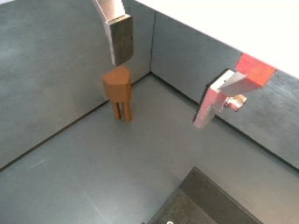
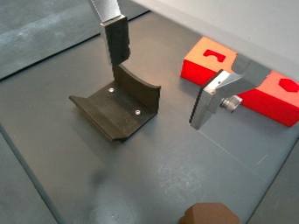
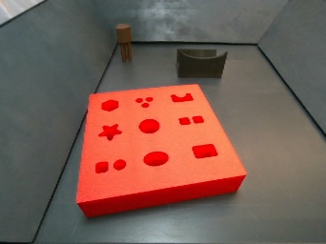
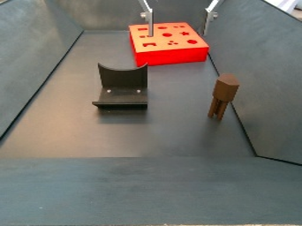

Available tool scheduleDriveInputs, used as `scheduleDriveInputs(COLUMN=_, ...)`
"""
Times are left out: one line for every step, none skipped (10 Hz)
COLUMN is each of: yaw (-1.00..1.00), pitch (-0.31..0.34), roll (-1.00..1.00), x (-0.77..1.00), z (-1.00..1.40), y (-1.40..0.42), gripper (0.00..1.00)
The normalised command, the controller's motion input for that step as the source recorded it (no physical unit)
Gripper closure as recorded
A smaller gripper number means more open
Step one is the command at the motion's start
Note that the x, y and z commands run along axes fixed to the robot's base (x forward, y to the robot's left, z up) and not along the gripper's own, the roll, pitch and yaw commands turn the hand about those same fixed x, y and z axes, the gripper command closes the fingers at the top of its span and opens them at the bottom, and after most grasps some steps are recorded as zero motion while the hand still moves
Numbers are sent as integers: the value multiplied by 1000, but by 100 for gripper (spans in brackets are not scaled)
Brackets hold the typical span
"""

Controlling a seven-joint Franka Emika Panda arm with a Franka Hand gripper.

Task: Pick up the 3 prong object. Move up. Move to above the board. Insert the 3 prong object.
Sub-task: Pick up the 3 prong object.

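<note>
The gripper hangs with its two flat silver fingers spread wide apart and nothing between them; in a side view only the finger tips appear, above the far edge of the board. The 3 prong object, a slim brown block, stands upright on its thin prongs on the grey surface, close to a side wall and well apart from the board; both side views show it so. The board, a thick red slab with recessed star, circle, hexagon and square cut-outs, lies flat on the surface; in a wrist view parts of it appear behind one finger. A dark grey U-shaped block rests on the surface between the board and the 3 prong object's end of the enclosure, apart from both. In that wrist view the gripper hangs above the U-shaped block's edge, touching nothing.
</note>
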Motion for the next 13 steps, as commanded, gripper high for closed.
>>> scheduleDriveInputs(yaw=-220, pitch=-46, roll=-50, x=-486, z=0, y=186, gripper=0)
scheduleDriveInputs(yaw=-351, pitch=-80, roll=-26, x=-874, z=-46, y=211, gripper=0)
scheduleDriveInputs(yaw=-203, pitch=-133, roll=0, x=-957, z=-217, y=334, gripper=0)
scheduleDriveInputs(yaw=-137, pitch=-189, roll=0, x=-980, z=-374, y=320, gripper=0)
scheduleDriveInputs(yaw=-131, pitch=-211, roll=7, x=-943, z=-580, y=237, gripper=0)
scheduleDriveInputs(yaw=-34, pitch=-170, roll=59, x=-757, z=-737, y=200, gripper=0)
scheduleDriveInputs(yaw=0, pitch=-113, roll=111, x=-643, z=-780, y=157, gripper=0)
scheduleDriveInputs(yaw=0, pitch=-24, roll=0, x=-257, z=-340, y=134, gripper=0)
scheduleDriveInputs(yaw=0, pitch=0, roll=0, x=-17, z=0, y=0, gripper=0)
scheduleDriveInputs(yaw=0, pitch=0, roll=0, x=-169, z=-23, y=0, gripper=0)
scheduleDriveInputs(yaw=0, pitch=0, roll=0, x=0, z=-26, y=0, gripper=0)
scheduleDriveInputs(yaw=0, pitch=0, roll=0, x=-40, z=0, y=0, gripper=0)
scheduleDriveInputs(yaw=0, pitch=6, roll=31, x=-169, z=0, y=0, gripper=0)
